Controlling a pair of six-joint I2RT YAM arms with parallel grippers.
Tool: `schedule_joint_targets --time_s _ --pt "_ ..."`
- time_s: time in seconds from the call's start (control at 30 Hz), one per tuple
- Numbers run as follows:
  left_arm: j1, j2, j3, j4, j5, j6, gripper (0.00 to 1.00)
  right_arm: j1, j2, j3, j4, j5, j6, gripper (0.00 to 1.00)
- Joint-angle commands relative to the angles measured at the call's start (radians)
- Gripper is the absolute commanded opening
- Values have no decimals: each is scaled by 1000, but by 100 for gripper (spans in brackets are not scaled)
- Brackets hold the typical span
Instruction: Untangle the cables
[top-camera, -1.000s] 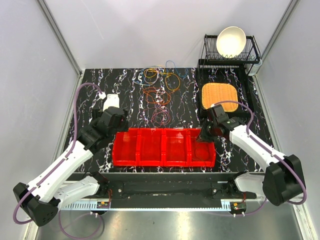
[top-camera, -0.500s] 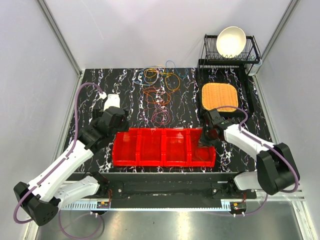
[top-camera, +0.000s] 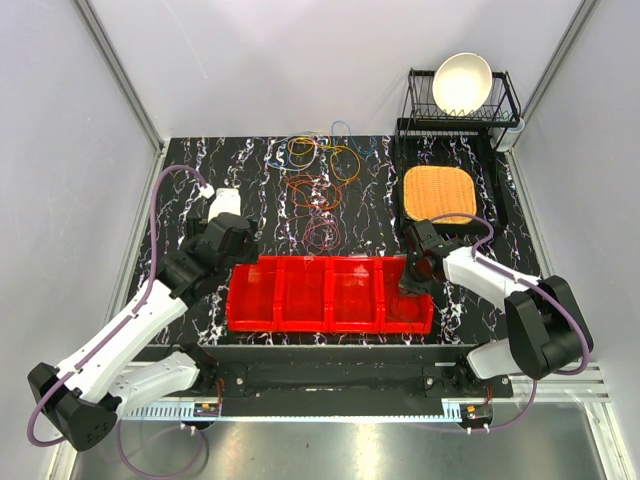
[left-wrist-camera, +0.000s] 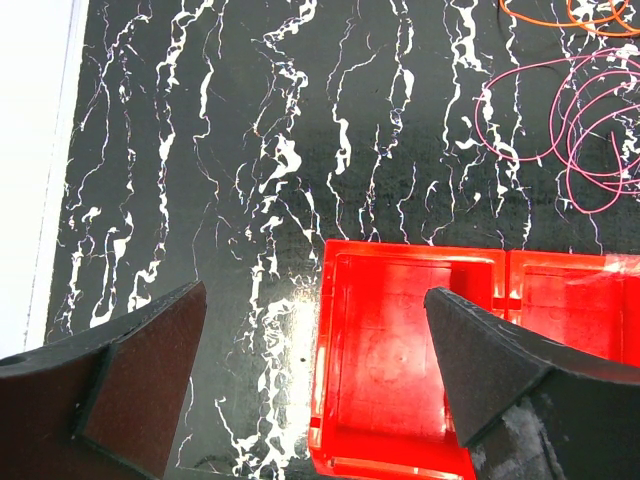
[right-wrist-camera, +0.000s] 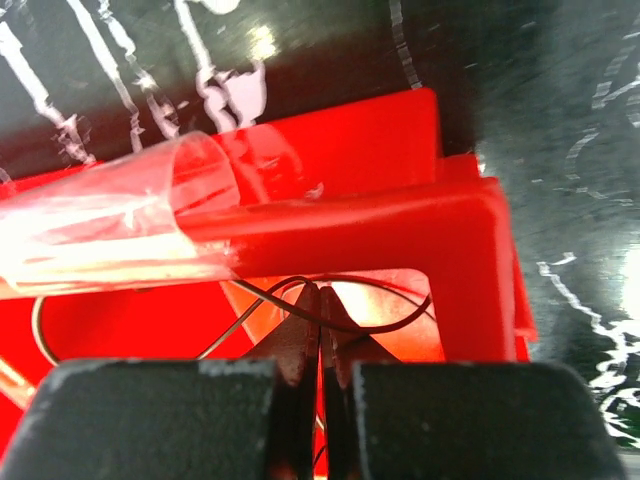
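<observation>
The cables (top-camera: 318, 170) lie in loose orange, yellow, blue and white loops at the back middle of the table. A maroon cable (top-camera: 322, 234) sits apart just behind the red bin (top-camera: 300, 262). My right gripper (top-camera: 408, 285) is down in the bin's rightmost compartment. Its jaws (right-wrist-camera: 322, 295) are shut, and a thin dark cable (right-wrist-camera: 400, 325) runs across the tips and looks pinched there. My left gripper (left-wrist-camera: 315, 295) is open and empty over the bin's left end (left-wrist-camera: 410, 250). The maroon cable (left-wrist-camera: 590, 130) lies ahead to its right.
A dish rack (top-camera: 505, 105) holding a white bowl (top-camera: 462, 82) stands at the back right, with an orange mat (top-camera: 438, 193) in front of it. A clear plastic sheet (right-wrist-camera: 110, 225) lies over the bin wall (right-wrist-camera: 400, 215).
The right gripper has sunk a little deeper into the rightmost compartment, while its elbow swung in towards the table. The left arm has stayed put.
</observation>
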Motion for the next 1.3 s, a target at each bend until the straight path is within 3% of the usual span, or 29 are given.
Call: schedule_joint_targets --time_s 0.0,0.13,0.17,0.2,0.3,0.63,0.8,1.27 --pt "-5 7 26 19 8 10 96 -2 -26 19 -23 113 2 0" --pt "-5 7 26 19 7 10 96 -2 -22 46 -63 107 -8 7" --pt "-5 12 26 19 5 10 96 -2 -37 55 -63 91 -7 13" --pt "-5 15 26 19 7 12 96 -2 -46 60 -65 59 -7 25" --pt "-5 19 27 17 10 12 96 -1 -98 100 -100 37 2 39" --pt "-5 3 35 0 14 3 96 -2 -250 252 -332 11 30 56" --pt "-5 -2 38 2 36 3 97 -2 -278 325 -297 -18 27 59" --pt "-3 35 34 7 45 9 96 10 306 739 -60 -153 -119 62"
